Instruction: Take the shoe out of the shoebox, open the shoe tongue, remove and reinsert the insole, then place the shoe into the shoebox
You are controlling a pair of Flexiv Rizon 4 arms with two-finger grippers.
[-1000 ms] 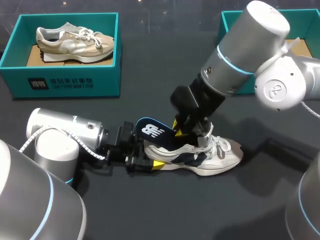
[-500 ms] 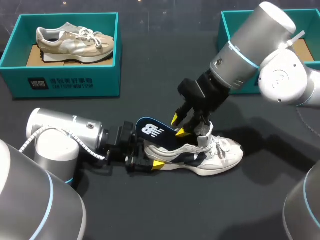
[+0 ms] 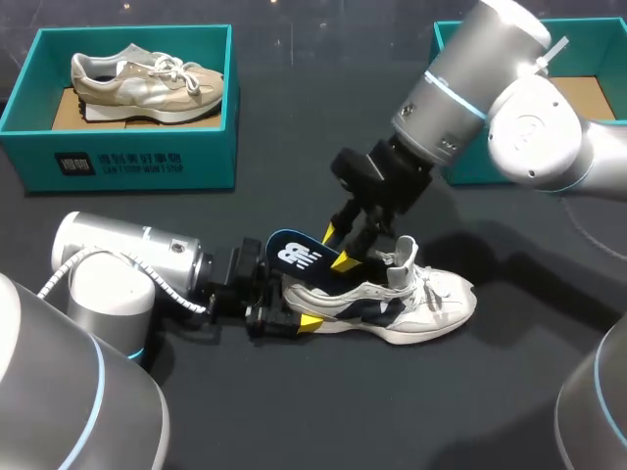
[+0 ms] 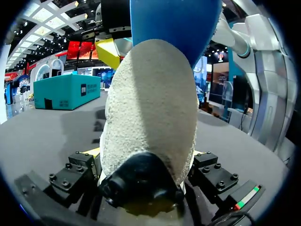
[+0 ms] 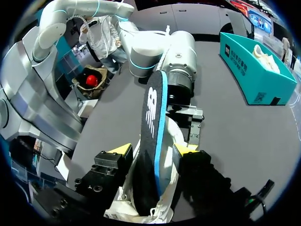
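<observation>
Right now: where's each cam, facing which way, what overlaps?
Head: above and behind, looking down on the table; both arms, left end effector gripping the shoe heel, right end effector straddling the insole.
Left wrist: at the heel, looking along the shoe; own fingers show.
Right wrist: above the shoe, facing the left arm; own tips show.
Shared: shoe and insole, all three.

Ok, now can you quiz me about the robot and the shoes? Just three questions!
1. True or false: the white shoe with the insole sticking out lies inside a shoebox.
2. Which gripper clamps that shoe's heel? A) left B) right C) neither
3. Fill in: the teal shoebox at the far left holds one ____.
Key: 1 false, it lies on the table. 2 A: the left gripper is shut on it; the right gripper stands open around the insole. 3 beige shoe.
</observation>
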